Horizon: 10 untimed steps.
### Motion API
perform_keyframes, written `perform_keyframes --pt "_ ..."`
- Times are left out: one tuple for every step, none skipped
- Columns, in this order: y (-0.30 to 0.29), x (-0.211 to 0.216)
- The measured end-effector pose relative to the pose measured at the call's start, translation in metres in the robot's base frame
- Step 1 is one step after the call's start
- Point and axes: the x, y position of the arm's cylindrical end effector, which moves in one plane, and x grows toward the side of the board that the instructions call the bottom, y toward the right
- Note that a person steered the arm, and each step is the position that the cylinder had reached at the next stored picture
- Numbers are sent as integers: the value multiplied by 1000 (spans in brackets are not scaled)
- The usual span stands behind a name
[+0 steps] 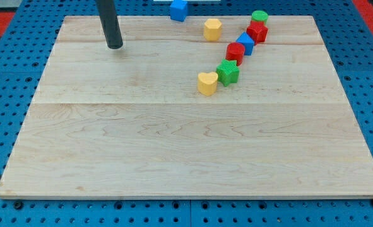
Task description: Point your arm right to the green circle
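Camera view: dark rod coming down at the top left of the wooden board [60, 157], my tip [115, 46] resting bare on the wood, carrying nothing, touching no block. Green circle [259, 16] sitting far off toward the view's top right corner, well apart from my tip, at the upper end of a slanted chain of blocks. Directly below it and apparently touching, a red star-like block [257, 31]; then a blue block [245, 43], a second red block [235, 52], a green star [228, 72] and a yellow heart [206, 83]. Yellow hexagon-like block [213, 29] lying between my tip and the chain; blue cube [178, 9] at the top edge. Likely trouble: a straight sweep rightward clipping the yellow hexagon-like block and shoving it on into the chain, or arriving too low and knocking the red star-like block, nudging the green circle off its spot. Board edge just behind the green circle, so overshoot risks pushing it off
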Motion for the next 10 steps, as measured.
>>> perform_keyframes --pt "4 -12" --pt "12 -41" --pt "28 -66" --pt "27 -26" --pt "27 51" --pt "31 89" --pt "58 151" --pt "146 171" --pt "271 171" --pt "301 172"
